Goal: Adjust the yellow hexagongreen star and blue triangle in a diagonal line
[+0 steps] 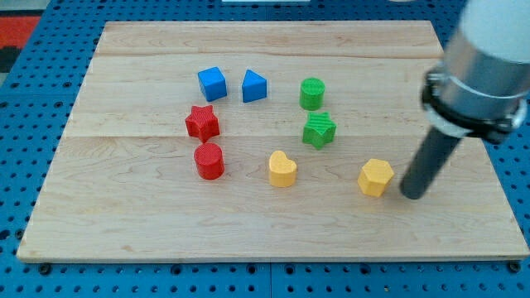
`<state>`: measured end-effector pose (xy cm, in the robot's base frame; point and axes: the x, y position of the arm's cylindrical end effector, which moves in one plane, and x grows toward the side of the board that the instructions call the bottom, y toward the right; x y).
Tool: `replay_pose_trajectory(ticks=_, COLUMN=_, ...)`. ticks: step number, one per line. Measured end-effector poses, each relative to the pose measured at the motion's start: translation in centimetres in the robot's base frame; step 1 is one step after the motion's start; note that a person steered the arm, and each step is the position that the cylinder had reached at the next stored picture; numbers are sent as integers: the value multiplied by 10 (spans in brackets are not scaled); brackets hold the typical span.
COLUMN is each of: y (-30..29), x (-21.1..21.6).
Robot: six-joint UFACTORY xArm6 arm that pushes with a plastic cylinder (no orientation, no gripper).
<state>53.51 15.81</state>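
The yellow hexagon (pixel 375 176) lies at the lower right of the wooden board (pixel 124 223). The green star (pixel 319 130) lies up and to the left of it, near the middle. The blue triangle (pixel 253 86) lies further up and left. My tip (pixel 411 194) rests on the board just right of the yellow hexagon, a small gap apart from it. The dark rod rises up and right to the arm's grey body (pixel 480 66).
A blue cube (pixel 212 84) lies left of the blue triangle. A green cylinder (pixel 312 93) lies above the green star. A red star (pixel 202 122) and a red cylinder (pixel 209 161) lie at the left. A yellow heart (pixel 282 169) lies left of the hexagon.
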Motion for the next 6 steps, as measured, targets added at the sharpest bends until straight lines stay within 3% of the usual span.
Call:
replay_pose_trajectory(ticks=1, y=-58, x=-16)
replay_pose_trajectory(ticks=2, y=-41, x=-15)
replay_pose_trajectory(ticks=3, y=3, x=-46)
replay_pose_trajectory(ticks=4, y=-38, x=-88)
replay_pose_trajectory(ticks=5, y=-91, x=-92)
replay_pose_trajectory(ticks=6, y=-100, x=-81)
